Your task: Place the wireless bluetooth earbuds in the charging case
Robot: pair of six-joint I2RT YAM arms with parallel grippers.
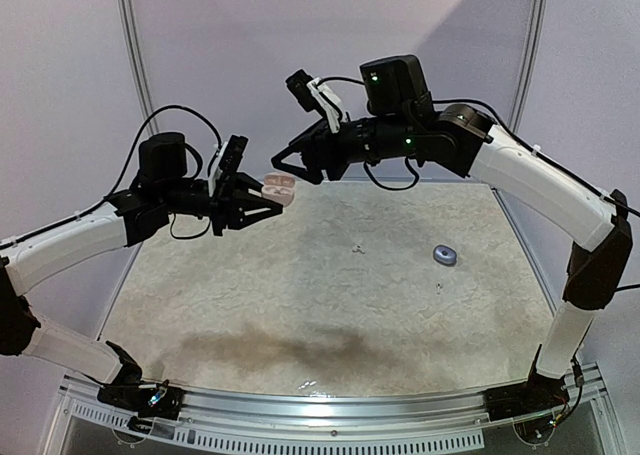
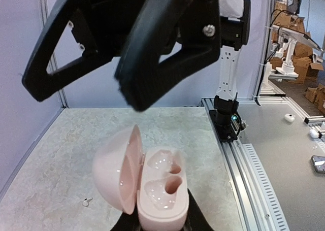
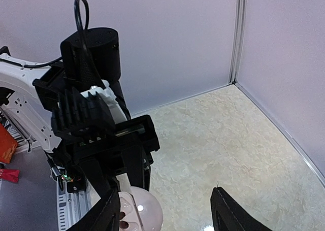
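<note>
Grips the open pink charging case (image 1: 281,187) in the left tool (image 1: 270,199), raised well above the desk (image 1: 300,325), lid swung to one side. Hovers with the right tool (image 1: 292,167) just beside that case, fingers apart and holding nothing. Shows one tiny earbud (image 1: 358,247) lying loose near mid-desk, well apart from both tools, and an oval blue-grey case (image 1: 445,256) further right, also on the desk.

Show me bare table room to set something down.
Bare: the near-left and near-middle of the table, up to the front rail. Busier: mid-right, around the oval case and tiny bud. The left gripper and right gripper crowd far left.
</note>
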